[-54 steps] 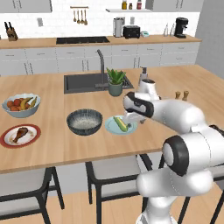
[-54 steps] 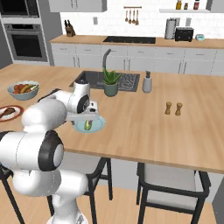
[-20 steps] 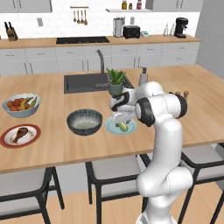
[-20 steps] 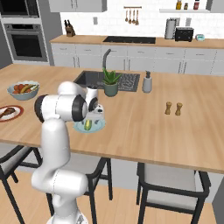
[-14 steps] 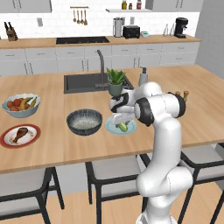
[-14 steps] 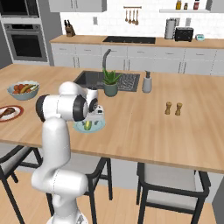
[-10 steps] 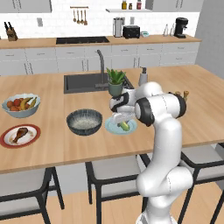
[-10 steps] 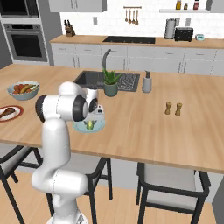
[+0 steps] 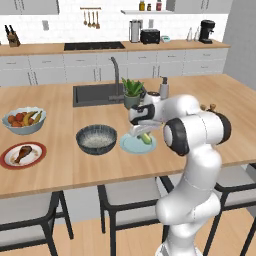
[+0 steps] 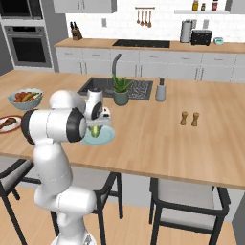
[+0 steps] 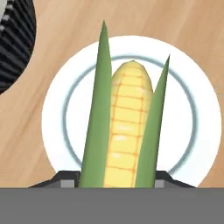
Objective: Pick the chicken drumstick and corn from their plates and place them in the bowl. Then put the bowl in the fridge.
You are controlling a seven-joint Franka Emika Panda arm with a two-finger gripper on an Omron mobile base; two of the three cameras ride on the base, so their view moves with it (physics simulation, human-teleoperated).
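The fingers (image 11: 117, 183) are half closed around the corn (image 11: 124, 127) just above its light blue plate (image 9: 131, 145). The drumstick (image 9: 22, 152) waits on its red-rimmed plate; the bowl (image 9: 96, 139) is empty, the fridge step remains.

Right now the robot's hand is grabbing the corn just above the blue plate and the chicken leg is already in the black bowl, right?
Not quite: the chicken drumstick lies on the red-rimmed plate, as the left base view shows. The gripper holds the corn just above the blue plate.
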